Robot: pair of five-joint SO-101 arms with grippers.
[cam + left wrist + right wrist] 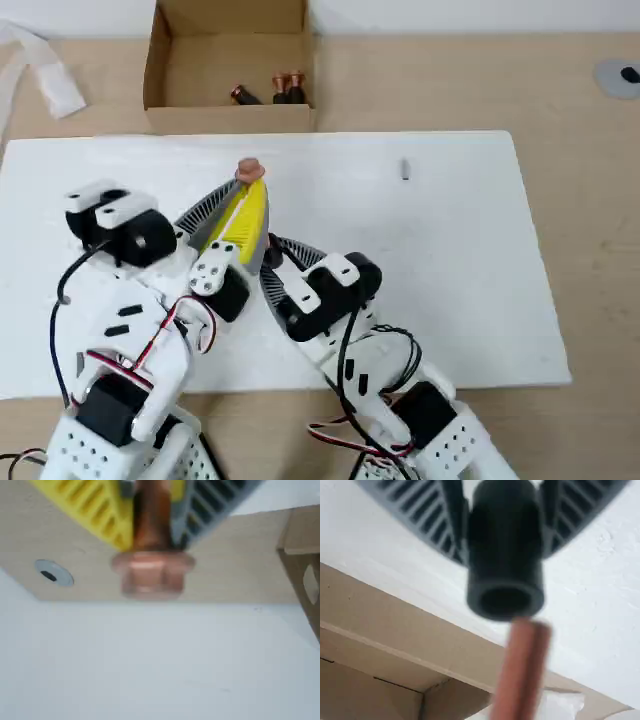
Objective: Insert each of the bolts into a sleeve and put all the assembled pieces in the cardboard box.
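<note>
On wooden table (585,150), white board (450,270), cardboard box (230,120) beyond

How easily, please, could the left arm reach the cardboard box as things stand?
Probably yes. The left gripper, shut on a bolt, is just short of the cardboard box, with only bare white board between them. It would likely need to lift over the box's near wall, though.

Likely a robotics lab or hobby workshop. A pale wooden bench (590,200) with a round grey cable grommet (617,77) carries a white mat (450,260) and an open brown cardboard box (155,70). Two white plastic arms with loose red and black wires stand on it, left (130,330) and right (455,435).
</note>
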